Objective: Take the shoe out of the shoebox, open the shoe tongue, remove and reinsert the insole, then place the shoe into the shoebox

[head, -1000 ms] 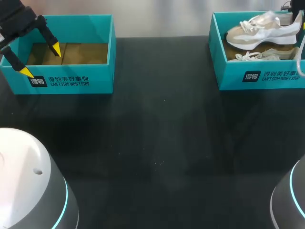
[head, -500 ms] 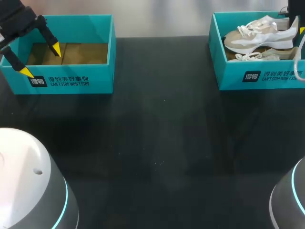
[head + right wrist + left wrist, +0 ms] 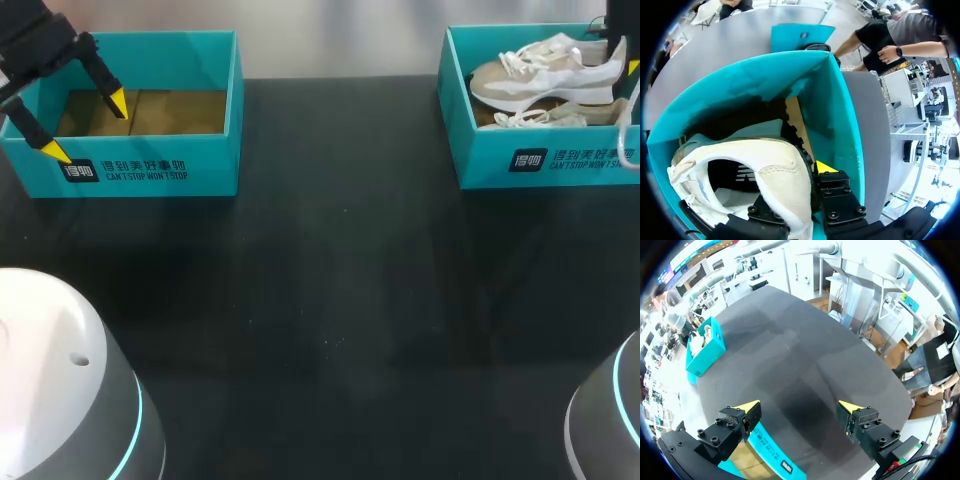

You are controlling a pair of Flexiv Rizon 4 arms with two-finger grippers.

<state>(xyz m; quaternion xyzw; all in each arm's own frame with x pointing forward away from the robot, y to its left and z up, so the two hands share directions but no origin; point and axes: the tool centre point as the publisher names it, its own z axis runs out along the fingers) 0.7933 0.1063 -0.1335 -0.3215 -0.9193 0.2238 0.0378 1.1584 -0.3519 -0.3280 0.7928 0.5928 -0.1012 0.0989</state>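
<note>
A beige and white shoe (image 3: 540,75) hangs just above the right teal shoebox (image 3: 540,160), toe toward the table's middle. My right gripper (image 3: 622,55) is shut on its heel at the far right edge. In the right wrist view the heel collar of the shoe (image 3: 770,165) sits between the fingers of the right gripper (image 3: 800,185), with the shoebox wall (image 3: 840,115) close around it. A second shoe (image 3: 540,118) lies in the box underneath. My left gripper (image 3: 87,127) stands open and empty over the left box, as the left wrist view of this gripper (image 3: 801,407) confirms.
A second teal box (image 3: 150,170) with a brown cardboard floor stands at the back left, under the left gripper. The black tabletop (image 3: 330,300) stretches between the two boxes and toward the front. In the left wrist view the right shoebox (image 3: 705,347) shows far across the table.
The shoe in my right gripper has shifted a little to the left and settled more level over the box. The left arm has not moved.
</note>
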